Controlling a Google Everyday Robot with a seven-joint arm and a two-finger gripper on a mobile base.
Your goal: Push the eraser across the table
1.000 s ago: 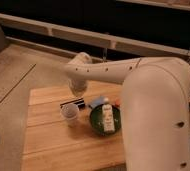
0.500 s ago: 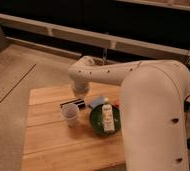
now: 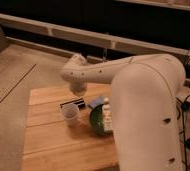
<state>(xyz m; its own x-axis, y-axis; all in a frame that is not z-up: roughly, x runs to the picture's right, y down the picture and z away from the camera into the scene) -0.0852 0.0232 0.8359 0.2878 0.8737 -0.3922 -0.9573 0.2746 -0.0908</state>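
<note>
The step in hand looks like the approach to the eraser (image 3: 71, 104), with the push itself not yet begun. The eraser, a dark bar, lies flat on the tabletop (image 3: 48, 145) just behind the pale cup (image 3: 70, 115), so close that they may be touching; this cannot be told. The robot's hand (image 3: 79, 93) hangs down from the white arm (image 3: 113, 72) above the far side of the cup, well above the eraser. It does not touch the bar; whether it is wide or narrow cannot be told. To the cup's right sit a small blue block (image 3: 95, 102) and a green bowl (image 3: 99, 121) holding a white item. The next move probably calls for lowering the hand beside the bar's long edge and sweeping it sideways, away from the cup and bowl, low enough that it does not ride over the bar.
</note>
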